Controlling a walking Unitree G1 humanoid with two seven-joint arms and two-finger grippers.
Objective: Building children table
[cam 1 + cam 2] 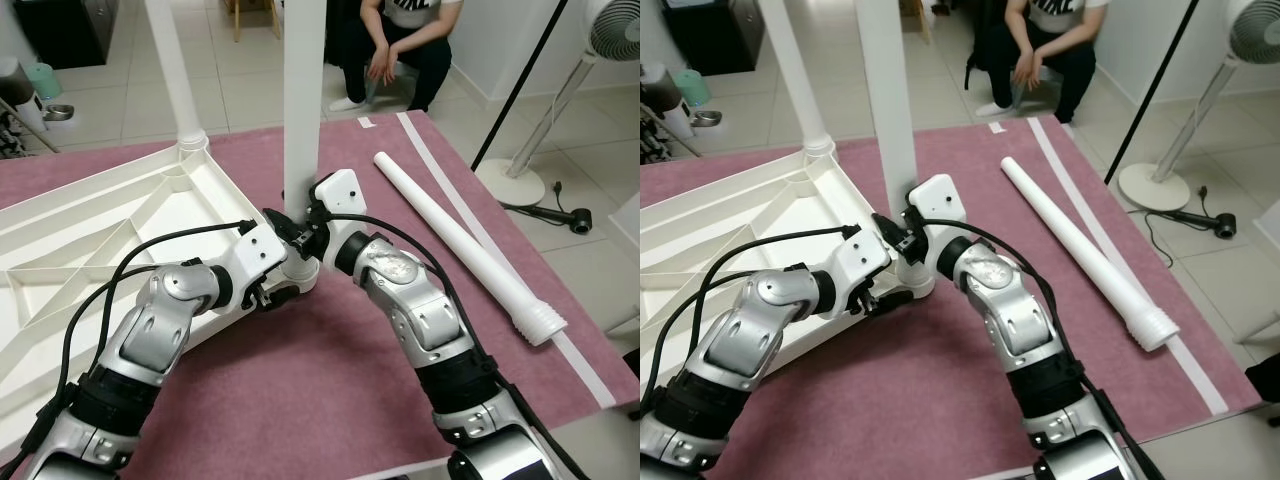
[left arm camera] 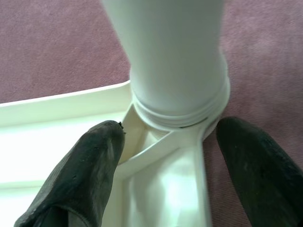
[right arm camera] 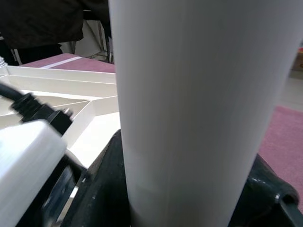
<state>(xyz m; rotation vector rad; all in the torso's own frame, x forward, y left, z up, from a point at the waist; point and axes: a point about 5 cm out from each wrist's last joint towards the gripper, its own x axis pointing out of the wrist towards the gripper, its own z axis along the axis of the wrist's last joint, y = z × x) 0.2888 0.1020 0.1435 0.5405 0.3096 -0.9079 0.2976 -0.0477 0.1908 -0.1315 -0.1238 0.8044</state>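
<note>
A white table top (image 1: 90, 230) lies upside down on a mauve rug (image 1: 300, 390). Two white legs stand upright in it: one at the far corner (image 1: 175, 70), one at the near corner (image 1: 303, 100). My right gripper (image 1: 300, 225) is shut on the near leg (image 3: 189, 94) just above its base. Its black fingers (image 3: 106, 194) press on both sides of the leg. My left gripper (image 2: 170, 161) is open, its fingers (image 2: 80, 175) straddling the corner socket (image 2: 175, 123) where that leg screws in. A third leg (image 1: 465, 245) lies loose on the rug to the right.
A person (image 1: 395, 50) sits on a low stool beyond the rug. A standing fan (image 1: 610, 30) with a round base (image 1: 510, 180) is at the right, with a black cable and plug (image 1: 575, 218) beside it. A white tape strip (image 1: 585, 365) runs along the rug's right edge.
</note>
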